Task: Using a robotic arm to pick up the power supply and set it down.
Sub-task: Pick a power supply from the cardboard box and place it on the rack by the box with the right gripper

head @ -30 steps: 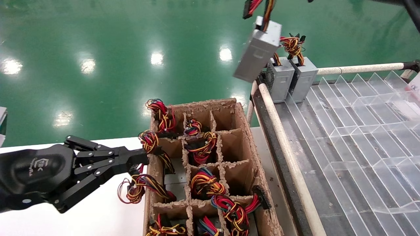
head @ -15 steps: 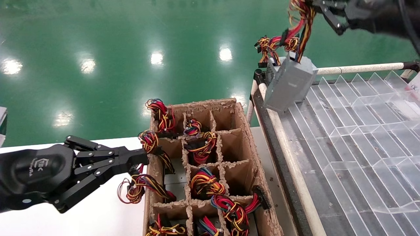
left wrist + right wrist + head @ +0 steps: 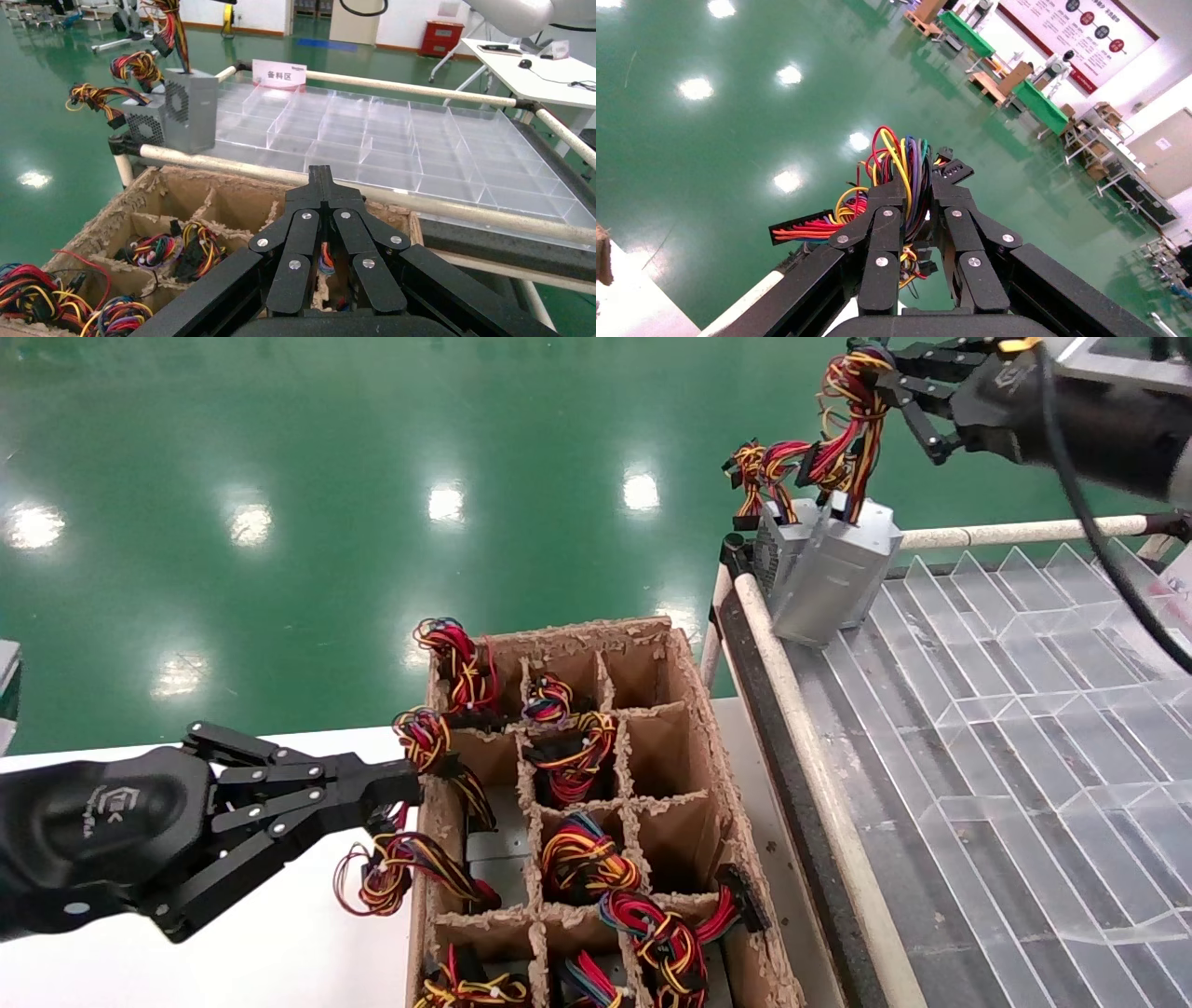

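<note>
The power supply [image 3: 832,577], a small grey metal box, hangs tilted from its red, yellow, black and purple wires [image 3: 852,412]. Its lower end is at the far-left corner of the clear tray rack [image 3: 1024,710]; whether it rests there I cannot tell. The robotic arm's right gripper [image 3: 885,374] is shut on that wire bundle [image 3: 898,158], which passes between its fingers [image 3: 918,186]. In the left wrist view the power supply [image 3: 188,109] stands at the rack's corner. My left gripper [image 3: 405,784] is parked shut by the cardboard box's left wall, with nothing between its fingers [image 3: 321,175].
Another grey box [image 3: 775,537] with red-orange wires stands just behind the held one. A worn cardboard box [image 3: 689,663] with dividers holds several wired units. A padded rail [image 3: 792,710] edges the rack. The white table [image 3: 279,952] lies under my left arm.
The power supply has swung right and down, from beyond the rack's corner to in front of the grey boxes on it. The right gripper came into view. The left arm stayed still.
</note>
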